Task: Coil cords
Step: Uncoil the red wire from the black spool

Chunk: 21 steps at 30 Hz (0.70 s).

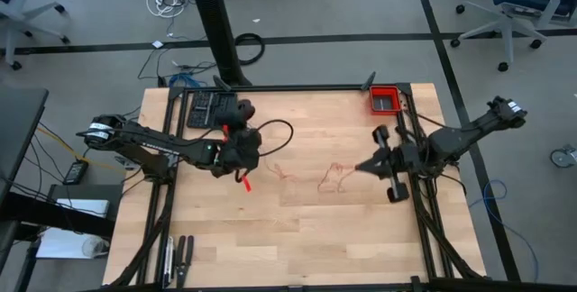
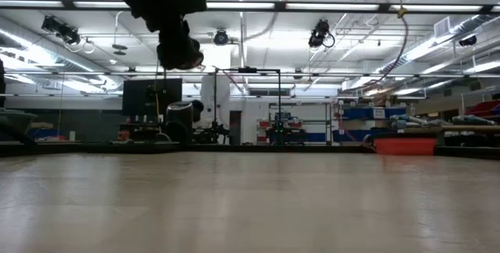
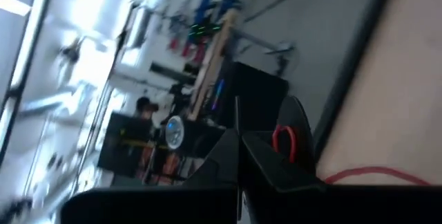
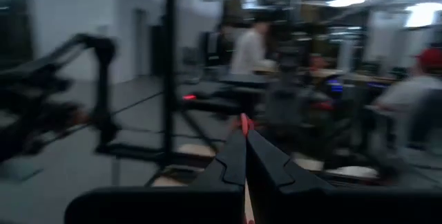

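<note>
While both tools are closed, a thin red cord (image 1: 332, 177) is seen as a wavy strand at frame centre, pinched by the right tool (image 1: 359, 168). Red cord is also pinched by the left tool (image 1: 243, 182), though its full run is hard to trace.

red bin (image 1: 384, 99), black cable loop (image 1: 275, 134), wooden table (image 1: 297, 238)

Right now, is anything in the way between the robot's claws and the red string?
Nothing visible is. The red cord hangs loose above bare wood between both arms. The right gripper, shut, pinches its end; the left gripper, shut, holds the other end.
</note>
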Each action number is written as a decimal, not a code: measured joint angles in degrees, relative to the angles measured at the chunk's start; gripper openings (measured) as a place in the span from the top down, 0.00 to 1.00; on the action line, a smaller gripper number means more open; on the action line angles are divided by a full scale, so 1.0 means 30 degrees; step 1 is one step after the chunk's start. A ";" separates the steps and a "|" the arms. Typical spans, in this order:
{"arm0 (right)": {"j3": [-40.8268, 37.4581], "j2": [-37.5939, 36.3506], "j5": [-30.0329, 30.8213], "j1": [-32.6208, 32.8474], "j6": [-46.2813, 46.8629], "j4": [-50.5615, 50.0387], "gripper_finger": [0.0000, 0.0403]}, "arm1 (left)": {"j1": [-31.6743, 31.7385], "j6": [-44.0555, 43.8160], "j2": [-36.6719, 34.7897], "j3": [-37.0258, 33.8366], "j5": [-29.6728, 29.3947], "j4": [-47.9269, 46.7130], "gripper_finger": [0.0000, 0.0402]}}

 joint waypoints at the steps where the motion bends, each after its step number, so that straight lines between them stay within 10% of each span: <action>1: 0.0000 0.0238 -0.0435 -0.0023 0.0000 -0.0146 1.00 | 0.0000 0.0003 0.0000 0.0005 -0.0418 0.0762 0.98; 9: 0.0000 0.2574 -0.0905 -0.1128 0.0947 -0.2448 1.00 | -0.0271 -0.0304 -0.0015 0.0007 0.0279 0.9953 0.98; 21: 0.0000 0.6087 -0.0887 -0.5348 0.5560 -0.7251 1.00 | -0.1893 -0.0727 -0.0015 0.0000 0.8761 1.7060 0.98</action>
